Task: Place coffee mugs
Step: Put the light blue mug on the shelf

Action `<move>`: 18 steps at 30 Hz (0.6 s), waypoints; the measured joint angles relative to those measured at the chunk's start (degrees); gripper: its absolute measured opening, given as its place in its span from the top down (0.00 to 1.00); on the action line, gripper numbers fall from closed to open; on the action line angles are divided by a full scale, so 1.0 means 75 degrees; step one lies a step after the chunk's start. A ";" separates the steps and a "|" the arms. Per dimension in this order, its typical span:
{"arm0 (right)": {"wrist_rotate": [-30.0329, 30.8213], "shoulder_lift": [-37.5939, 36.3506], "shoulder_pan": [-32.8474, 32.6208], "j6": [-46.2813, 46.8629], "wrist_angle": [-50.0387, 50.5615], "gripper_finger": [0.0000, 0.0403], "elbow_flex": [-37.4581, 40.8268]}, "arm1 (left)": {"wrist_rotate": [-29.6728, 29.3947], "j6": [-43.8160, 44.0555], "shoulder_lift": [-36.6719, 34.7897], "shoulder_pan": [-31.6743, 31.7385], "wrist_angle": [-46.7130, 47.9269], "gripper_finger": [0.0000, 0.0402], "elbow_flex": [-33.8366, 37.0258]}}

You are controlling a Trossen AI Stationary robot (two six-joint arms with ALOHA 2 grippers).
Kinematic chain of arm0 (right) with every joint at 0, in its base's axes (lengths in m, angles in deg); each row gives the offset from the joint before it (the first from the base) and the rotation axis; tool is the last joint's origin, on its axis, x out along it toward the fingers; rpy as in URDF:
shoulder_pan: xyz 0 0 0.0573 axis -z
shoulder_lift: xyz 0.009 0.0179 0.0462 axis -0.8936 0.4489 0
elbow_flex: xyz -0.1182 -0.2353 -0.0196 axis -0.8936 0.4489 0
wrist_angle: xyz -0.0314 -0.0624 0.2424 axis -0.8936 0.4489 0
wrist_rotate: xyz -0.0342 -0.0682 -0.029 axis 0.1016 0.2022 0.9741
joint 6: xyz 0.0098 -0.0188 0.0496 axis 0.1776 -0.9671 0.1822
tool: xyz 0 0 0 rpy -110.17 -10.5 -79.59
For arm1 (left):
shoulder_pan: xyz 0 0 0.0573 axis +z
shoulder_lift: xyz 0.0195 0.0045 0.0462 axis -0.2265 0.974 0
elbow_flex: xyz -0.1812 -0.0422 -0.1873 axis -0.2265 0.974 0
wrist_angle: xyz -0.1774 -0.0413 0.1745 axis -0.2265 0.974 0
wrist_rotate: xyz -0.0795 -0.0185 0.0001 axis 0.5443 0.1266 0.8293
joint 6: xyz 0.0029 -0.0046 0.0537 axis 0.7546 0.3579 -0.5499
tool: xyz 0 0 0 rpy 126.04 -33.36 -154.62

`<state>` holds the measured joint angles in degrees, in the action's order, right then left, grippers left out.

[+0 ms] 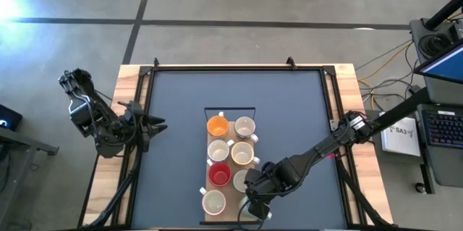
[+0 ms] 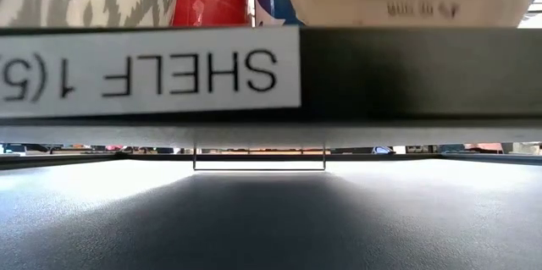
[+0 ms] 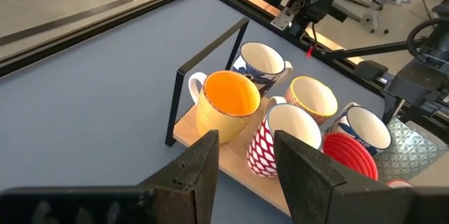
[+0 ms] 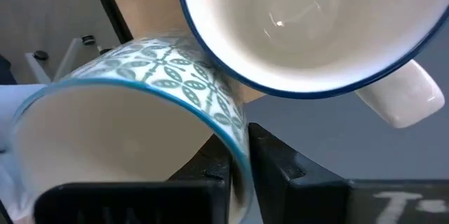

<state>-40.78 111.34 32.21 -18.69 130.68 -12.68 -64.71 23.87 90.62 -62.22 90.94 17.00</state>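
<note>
Pinched across its thin rim by the right gripper [image 4: 242,164]: a teal-patterned glazed ceramic mug [image 4: 133,104], rigid, slick, chippable, at the wooden shelf tray's [image 1: 239,212] near end. Beyond, blue-rimmed white mug [image 4: 295,27]. Left gripper [image 3: 245,164] parted, empty.

The right arm stretches diagonally from the table's right edge toward its near middle, its two-finger right gripper [image 1: 255,203] low at the near edge, dark fingers [image 4: 275,162] pinched on a mug's wall (one inside, one outside). The left arm waits at the left edge, left gripper [image 1: 158,124] open.
</note>
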 joint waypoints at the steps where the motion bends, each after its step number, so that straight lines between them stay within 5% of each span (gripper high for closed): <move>1: -0.0004 0.0000 0.0000 -0.0001 -0.0005 0.92 0.0000 | 0.0000 0.0000 0.0000 0.0000 0.0000 0.70 0.0000; 18: -0.0251 -0.0003 0.0000 -0.0159 -0.0207 0.87 0.0003 | 0.0003 0.0000 0.0000 -0.0001 -0.0015 0.70 0.0000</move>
<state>-42.67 111.32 32.21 -19.88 129.13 -12.66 -64.69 23.87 90.62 -62.23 90.83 17.00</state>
